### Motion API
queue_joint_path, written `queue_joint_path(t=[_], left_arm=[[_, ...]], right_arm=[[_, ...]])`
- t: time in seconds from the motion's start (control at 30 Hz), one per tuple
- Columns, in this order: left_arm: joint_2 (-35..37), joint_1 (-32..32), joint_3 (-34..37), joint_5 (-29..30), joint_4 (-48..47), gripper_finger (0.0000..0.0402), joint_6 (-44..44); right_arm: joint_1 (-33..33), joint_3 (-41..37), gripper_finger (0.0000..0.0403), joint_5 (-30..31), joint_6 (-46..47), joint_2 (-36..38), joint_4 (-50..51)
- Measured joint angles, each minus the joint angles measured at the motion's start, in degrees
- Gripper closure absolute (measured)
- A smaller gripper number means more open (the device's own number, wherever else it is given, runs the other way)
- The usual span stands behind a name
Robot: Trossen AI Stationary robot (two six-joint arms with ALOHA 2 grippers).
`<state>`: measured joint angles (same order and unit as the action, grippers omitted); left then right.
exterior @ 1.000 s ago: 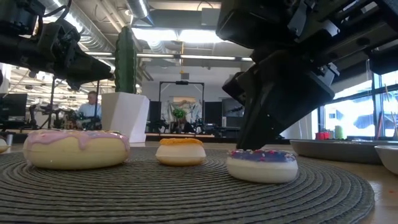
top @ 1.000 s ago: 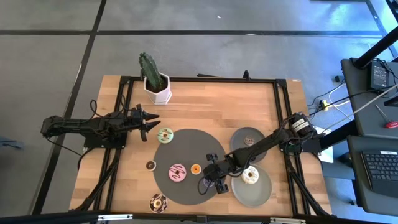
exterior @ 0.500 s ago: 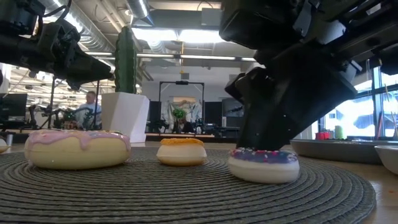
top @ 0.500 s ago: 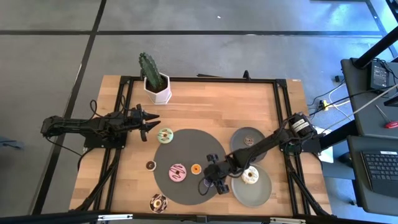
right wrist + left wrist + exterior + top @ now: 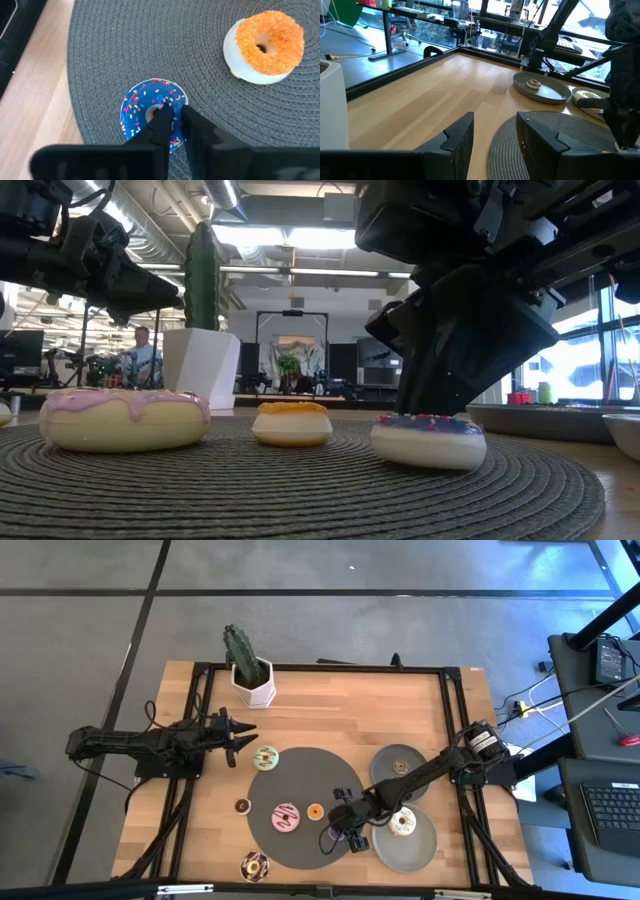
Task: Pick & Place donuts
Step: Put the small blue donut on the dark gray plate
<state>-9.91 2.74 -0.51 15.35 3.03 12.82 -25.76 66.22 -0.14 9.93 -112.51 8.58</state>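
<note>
- left end effector: waiting above the surface left of the mat, fingers apart, nothing between them.
- pale green donut just ahead of its tips, at the mat's upper-left rim. Cactus pot further back, near the surface's far edge.
- well below that end effector, off the mat: small brown donut on bare wood, and a chocolate-sprinkled donut close to the near edge.
- bare wood runs ahead of the left fingers to the far rail, open room there.
- on the mat: pink donut and orange mini donut, both left of the right end effector, apart from each other.
- right end effector: down on the mat's lower-right part, near its rim. Fingers close together, one tip in the hole of the purple-blue sprinkled mini donut, other at the ring's outer edge. Can't tell whether it's actually clamped; donut sits flat on the mat in the low view.
- orange mini donut near it, not touching; bare mat between them.
- right of that end effector: two grey plates off the mat's edge, under the arm. Near plate carries a cream donut, far plate a small brown one.
</note>
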Motion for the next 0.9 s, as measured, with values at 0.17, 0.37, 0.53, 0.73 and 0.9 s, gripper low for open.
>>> queue_joint_path(t=[0.17,0.37,0.53,0.73,0.9], left_arm=[[0.02,0.00,0.00,0.00,0.00,0.0258,0.07],[0.01,0.00,0.02,0.00,0.00,0.0258,0.01],[0.00,0.00,0.02,0.00,0.00,0.0258,-0.02],[0.01,0.00,0.01,0.13,0.00,0.0258,-0.04],[0.00,0.00,0.02,0.17,0.00,0.0258,-0.07]], right_arm=[[0.04,-0.02,0.0376,-2.35,0.33,2.68,4.35],[0.00,-0.07,0.0374,4.09,4.49,12.51,23.78],[0.53,-8.07,0.0374,11.07,10.22,21.89,28.05],[5.06,-21.79,0.0374,11.96,15.30,32.03,21.92],[8.44,-27.00,0.0374,11.63,15.32,36.83,21.22]])
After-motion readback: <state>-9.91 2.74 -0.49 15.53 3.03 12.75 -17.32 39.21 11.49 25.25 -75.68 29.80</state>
